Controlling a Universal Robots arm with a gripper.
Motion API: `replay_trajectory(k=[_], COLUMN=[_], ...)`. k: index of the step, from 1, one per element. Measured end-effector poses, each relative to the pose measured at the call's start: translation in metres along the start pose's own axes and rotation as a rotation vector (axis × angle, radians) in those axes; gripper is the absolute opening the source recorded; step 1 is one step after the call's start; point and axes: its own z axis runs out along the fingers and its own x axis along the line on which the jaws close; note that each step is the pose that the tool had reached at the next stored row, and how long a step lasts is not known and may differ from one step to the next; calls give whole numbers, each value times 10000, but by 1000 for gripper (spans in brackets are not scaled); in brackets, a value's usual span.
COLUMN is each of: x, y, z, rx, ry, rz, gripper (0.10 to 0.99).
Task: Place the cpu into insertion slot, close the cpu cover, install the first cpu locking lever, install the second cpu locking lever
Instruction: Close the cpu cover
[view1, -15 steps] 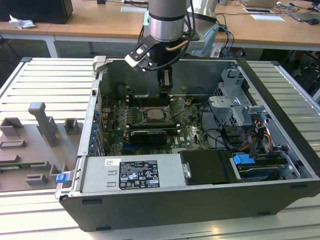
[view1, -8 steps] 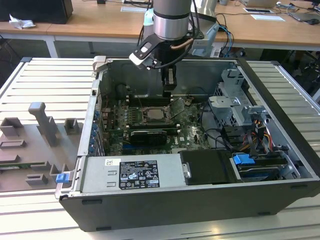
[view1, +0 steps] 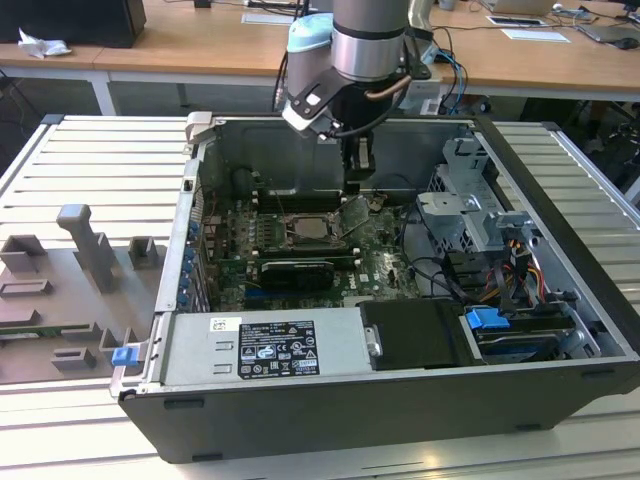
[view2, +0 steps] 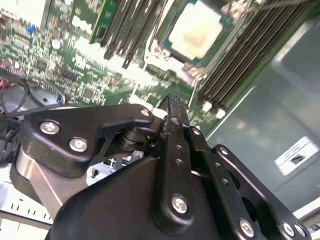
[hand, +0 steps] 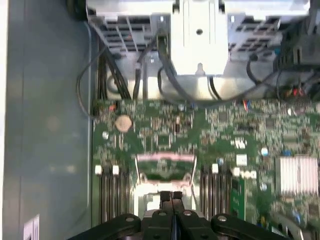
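The cpu (view2: 195, 32), a pale beige square, lies flat in the socket on the green motherboard (view2: 85, 70). In the exterior view the socket (view1: 310, 231) is in the middle of the open computer case. The cpu cover (view1: 353, 214) stands tilted up at the socket's edge, on the exterior view's right. In the first wrist view the cover (hand: 165, 161) is a silvery frame just ahead of the fingertips. My gripper (view1: 354, 186) hangs right above the cover's raised edge. Its black fingers (hand: 167, 199) are pressed together with nothing between them, and the gripper (view2: 173, 102) is shut.
Memory slots (hand: 111, 195) run on both sides of the socket. A silver-grey power supply (view1: 262, 346) fills the case front, and a drive cage (view1: 470, 210) with cables is on the exterior view's right. Grey fixtures (view1: 90, 250) stand on the ribbed table beside the case.
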Motion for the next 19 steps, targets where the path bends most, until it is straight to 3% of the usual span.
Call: replay_trajectory(k=[4, 13, 19], x=[-1, 0, 3], y=[70, 125, 224], z=[66, 96, 121], rx=[8, 7, 28], ry=[0, -1, -1], rz=[-2, -3, -3], gripper=[106, 106, 106])
